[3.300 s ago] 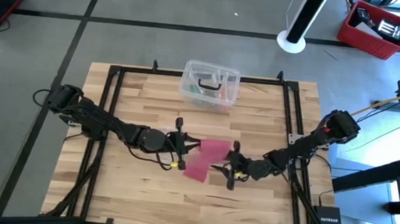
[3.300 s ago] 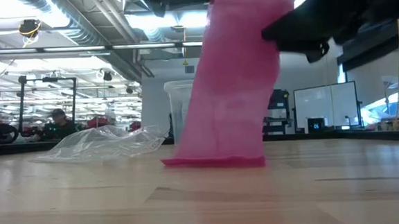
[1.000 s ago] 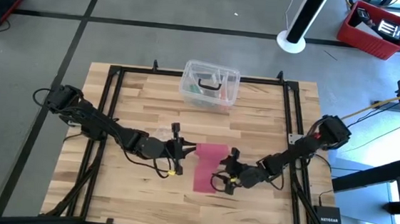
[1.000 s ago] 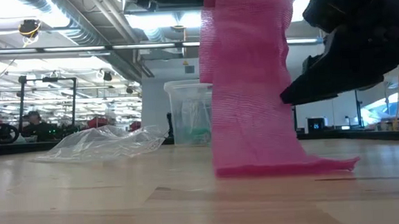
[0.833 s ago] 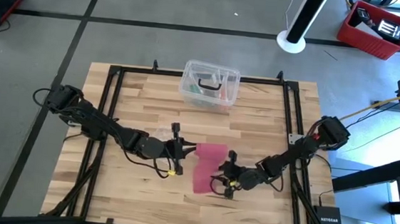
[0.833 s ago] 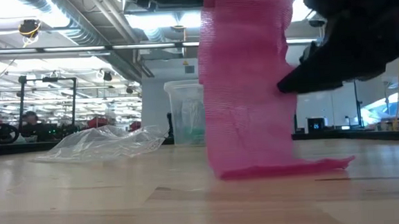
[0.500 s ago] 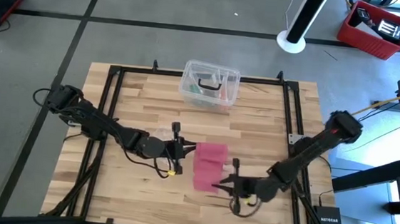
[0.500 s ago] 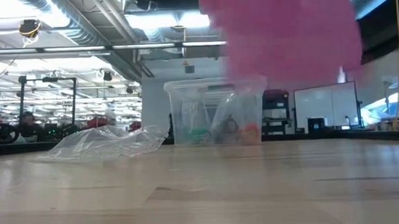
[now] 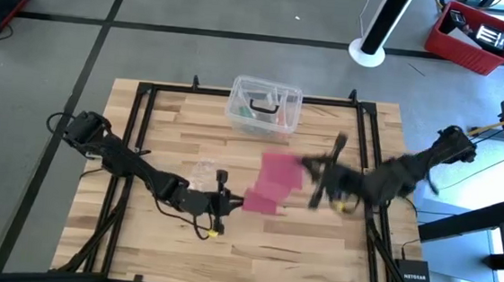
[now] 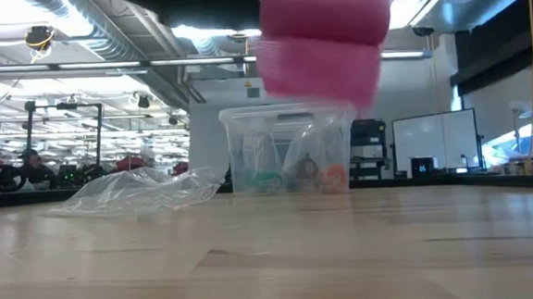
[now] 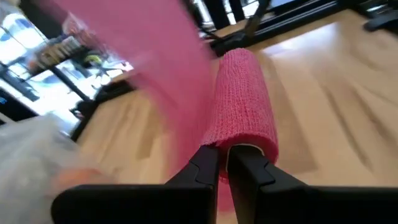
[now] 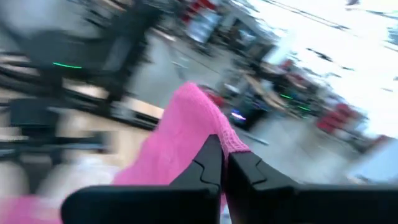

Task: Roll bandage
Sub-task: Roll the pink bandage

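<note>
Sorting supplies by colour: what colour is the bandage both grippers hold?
Pinkish-red; the bandage shows best in the left wrist view.

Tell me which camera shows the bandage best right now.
The high view: the whole bandage spans between the left hand and right hand. The low view shows only a hanging fold; each wrist view shows just a part of the bandage.

High view overhead, straight down; low view table-level; wrist views close; all share bandage (image 9: 271, 184).
</note>
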